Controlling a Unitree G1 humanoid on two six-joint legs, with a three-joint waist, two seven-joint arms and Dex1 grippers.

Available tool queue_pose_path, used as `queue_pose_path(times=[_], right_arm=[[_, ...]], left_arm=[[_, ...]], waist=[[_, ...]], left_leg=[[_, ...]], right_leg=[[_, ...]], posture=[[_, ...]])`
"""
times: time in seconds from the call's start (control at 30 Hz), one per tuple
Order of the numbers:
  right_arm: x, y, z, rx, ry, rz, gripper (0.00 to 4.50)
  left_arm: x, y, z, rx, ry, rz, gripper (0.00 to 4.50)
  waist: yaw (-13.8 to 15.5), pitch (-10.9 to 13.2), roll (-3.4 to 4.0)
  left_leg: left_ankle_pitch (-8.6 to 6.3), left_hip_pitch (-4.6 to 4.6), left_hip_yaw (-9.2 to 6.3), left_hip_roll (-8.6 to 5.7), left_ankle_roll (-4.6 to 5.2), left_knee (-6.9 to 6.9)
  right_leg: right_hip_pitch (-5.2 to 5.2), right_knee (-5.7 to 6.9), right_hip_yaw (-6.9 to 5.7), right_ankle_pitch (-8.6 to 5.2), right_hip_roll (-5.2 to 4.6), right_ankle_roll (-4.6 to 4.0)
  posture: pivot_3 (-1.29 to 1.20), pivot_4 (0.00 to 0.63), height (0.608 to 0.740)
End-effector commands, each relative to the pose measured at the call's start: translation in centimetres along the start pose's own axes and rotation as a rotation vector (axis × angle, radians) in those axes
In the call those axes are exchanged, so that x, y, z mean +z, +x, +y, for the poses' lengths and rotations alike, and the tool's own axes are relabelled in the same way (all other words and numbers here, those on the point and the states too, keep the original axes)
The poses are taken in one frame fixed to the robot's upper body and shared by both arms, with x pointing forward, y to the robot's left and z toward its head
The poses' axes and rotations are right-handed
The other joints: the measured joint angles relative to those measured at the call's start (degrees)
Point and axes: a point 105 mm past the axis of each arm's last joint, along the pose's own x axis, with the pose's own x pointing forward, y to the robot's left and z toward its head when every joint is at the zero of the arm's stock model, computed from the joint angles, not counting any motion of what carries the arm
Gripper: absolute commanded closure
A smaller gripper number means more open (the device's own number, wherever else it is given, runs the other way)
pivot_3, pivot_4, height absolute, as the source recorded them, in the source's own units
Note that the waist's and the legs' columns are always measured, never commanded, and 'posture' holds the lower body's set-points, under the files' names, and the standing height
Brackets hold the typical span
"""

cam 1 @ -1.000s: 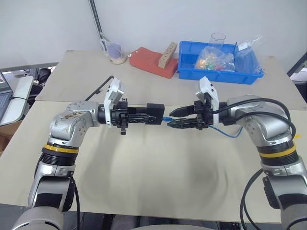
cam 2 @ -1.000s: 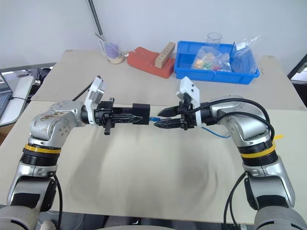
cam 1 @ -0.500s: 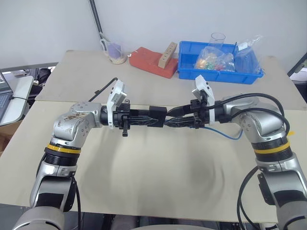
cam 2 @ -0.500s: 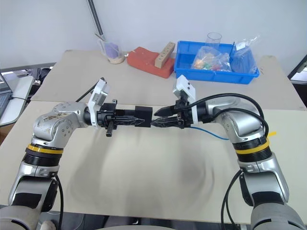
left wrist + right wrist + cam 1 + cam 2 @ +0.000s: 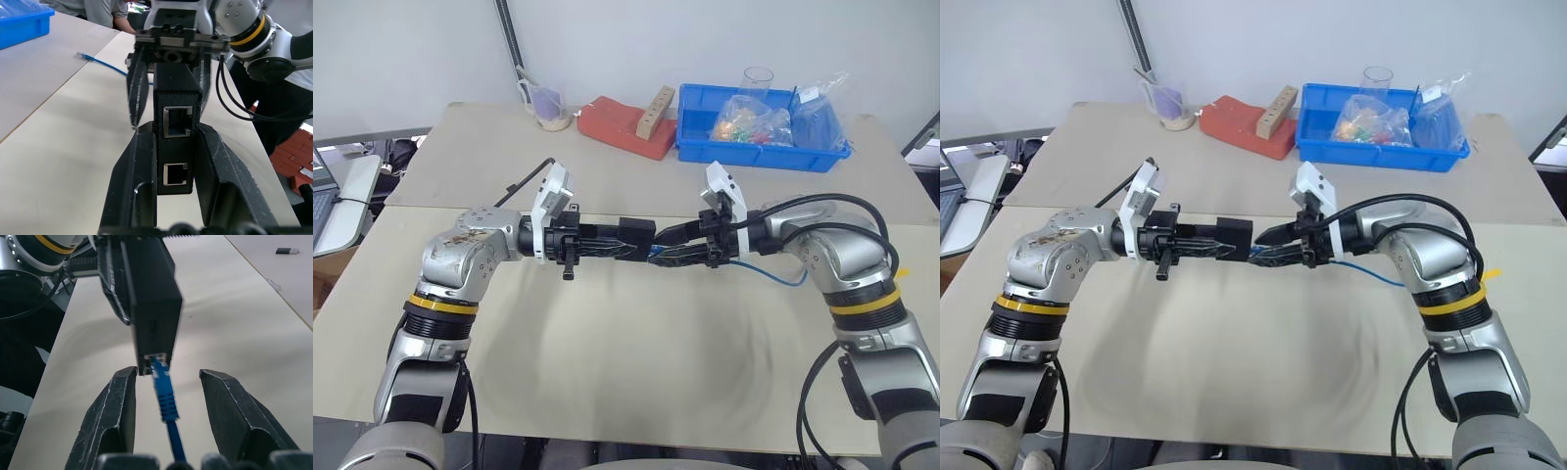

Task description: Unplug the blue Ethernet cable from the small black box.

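The left gripper clamps the box above the table's centre. At its 3 o'clock, the right gripper stands parted around the cable's plug, which is seated in the box.

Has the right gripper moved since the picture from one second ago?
Yes. Against the blue bin, the right gripper has shifted toward the black box.
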Motion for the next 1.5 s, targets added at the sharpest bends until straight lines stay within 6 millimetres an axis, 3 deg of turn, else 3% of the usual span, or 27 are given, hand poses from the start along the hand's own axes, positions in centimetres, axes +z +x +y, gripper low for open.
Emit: queue_pose_path(times=[0.03, 0.27, 0.3, 0.67, 0.87, 1.1, 1.17, 1.37, 1.5], right_arm=[[1.6, -0.2, 0.3, 0.015, -0.066, -0.023, 2.19], [1.8, -0.4, 0.8, 0.056, -0.066, -0.014, 4.31], [1.8, -0.4, 0.9, 0.063, -0.066, -0.010, 4.41], [0.5, -1.0, 1.5, 0.080, -0.083, 0.061, 4.41], [-4.3, -4.2, 0.4, -0.070, -0.044, 0.182, 4.41], [-8.8, -2.5, -0.1, -0.191, -0.148, 0.247, 4.41], [-9.2, -2.3, 0.1, -0.187, -0.170, 0.250, 3.47], [-8.1, -2.7, 0.7, -0.165, -0.227, 0.240, 1.40], [-2.8, -2.8, 1.5, -0.221, -0.211, 0.037, 0.05]], left_arm=[[1.1, 0.0, -0.6, -0.027, 0.066, 0.000, 3.97], [0.8, 0.0, -0.9, -0.045, 0.064, 0.020, 3.97], [0.7, 0.1, -0.9, -0.050, 0.065, 0.025, 3.97], [0.7, -0.2, -1.1, -0.056, 0.076, 0.040, 3.97], [0.7, -3.2, -1.0, 0.042, 0.066, 0.053, 3.97], [-1.6, -4.8, 0.2, 0.230, 0.083, 0.040, 3.97], [-2.0, -4.6, 0.6, 0.272, 0.099, 0.032, 3.97], [-1.9, -4.6, 1.4, 0.359, 0.115, -0.011, 3.97], [-3.7, -6.9, 4.4, 0.611, 0.135, -0.051, 3.97]], waist=[[0.0, 0.0, 0.00], [0.0, 0.0, 0.00], [0.0, 0.0, 0.00], [0.0, 0.0, 0.00], [0.2, 0.0, -0.01], [-0.2, 0.0, 0.00], [0.1, 0.0, -0.02], [0.5, 0.0, -0.02], [0.2, 0.0, -0.02]], left_leg=[[0.00, 0.00, 0.00, 0.00, 0.00, 0.00], [0.00, 0.00, 0.00, 0.00, 0.00, 0.00], [0.00, 0.00, 0.00, 0.00, 0.00, 0.00], [0.00, 0.00, 0.00, 0.00, 0.00, 0.00], [-0.02, -0.02, -0.01, -0.01, 0.03, -0.01], [-0.03, 0.04, 0.02, 0.06, 0.04, -0.02], [-0.03, 0.02, 0.01, 0.05, 0.04, 0.00], [-0.03, -0.02, 0.02, -0.01, 0.04, 0.00], [-0.03, 0.01, 0.02, 0.02, 0.04, -0.01]], right_leg=[[0.00, 0.00, 0.00, 0.00, 0.00, 0.00], [0.00, 0.00, 0.00, 0.00, 0.00, 0.00], [0.00, 0.00, 0.00, 0.00, 0.00, 0.00], [0.00, -0.01, 0.00, 0.00, 0.00, 0.00], [0.00, -0.07, 0.00, 0.00, -0.02, 0.00], [-0.01, -0.04, 0.05, 0.00, 0.04, 0.00], [-0.01, -0.03, 0.03, 0.00, 0.02, 0.01], [-0.01, -0.05, 0.03, 0.00, -0.07, 0.00], [0.00, -0.04, 0.05, 0.00, -0.04, 0.00]], posture=[[0.00, 0.150, 0.740], [0.00, 0.150, 0.740], [0.00, 0.150, 0.740], [0.00, 0.150, 0.740], [0.00, 0.150, 0.740], [0.00, 0.150, 0.740], [0.00, 0.150, 0.740], [0.00, 0.150, 0.740], [0.00, 0.150, 0.740]])
